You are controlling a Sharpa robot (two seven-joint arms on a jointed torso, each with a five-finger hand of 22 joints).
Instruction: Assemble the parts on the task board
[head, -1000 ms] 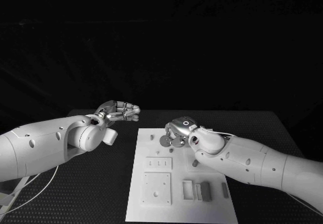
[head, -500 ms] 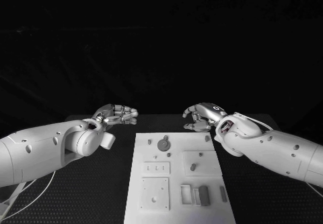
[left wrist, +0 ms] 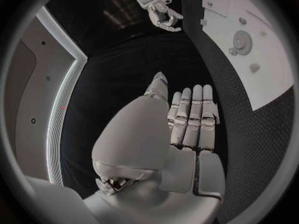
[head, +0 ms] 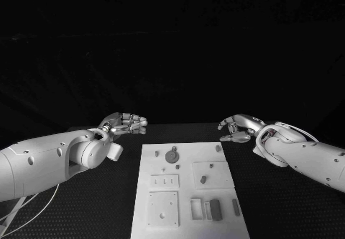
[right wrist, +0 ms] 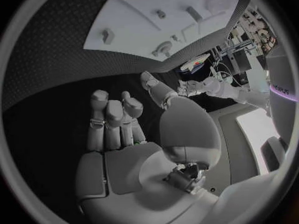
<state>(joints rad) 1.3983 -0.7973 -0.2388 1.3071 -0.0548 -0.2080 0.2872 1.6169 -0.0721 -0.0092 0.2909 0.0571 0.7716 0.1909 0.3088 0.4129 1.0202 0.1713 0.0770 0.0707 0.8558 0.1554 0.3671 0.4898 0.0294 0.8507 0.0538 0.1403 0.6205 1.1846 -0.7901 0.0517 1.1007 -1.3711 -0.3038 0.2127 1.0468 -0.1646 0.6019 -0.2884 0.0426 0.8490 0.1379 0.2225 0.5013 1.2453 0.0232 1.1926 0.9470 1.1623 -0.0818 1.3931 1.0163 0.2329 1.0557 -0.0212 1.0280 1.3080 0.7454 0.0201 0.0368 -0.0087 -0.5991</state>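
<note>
The white task board [head: 183, 194] lies in the middle of the black table. A round grey part [head: 172, 156] stands near its far end, with small grey pieces [head: 203, 179] around the middle and upright blocks [head: 216, 210] near the front. My left hand [head: 123, 122] hovers beyond the board's far left corner, fingers loosely bent, holding nothing. My right hand [head: 239, 128] hovers off the far right corner, also with nothing in it. The left wrist view shows the bare palm [left wrist: 187, 134], the board [left wrist: 274, 69] and the right hand [left wrist: 163, 12]. The right wrist view shows its own bare palm [right wrist: 118, 149], the board [right wrist: 137, 15] and the left hand [right wrist: 193, 87].
Black textured table surface [head: 287, 199] surrounds the board on both sides. A square raised plate [head: 163, 208] and a slotted block [head: 165, 180] sit on the board's left half. Both white forearms reach in over the table's side areas.
My right hand has lifted off the round part on the board and drawn back to the right, past the far right corner. The left hand has barely moved.
</note>
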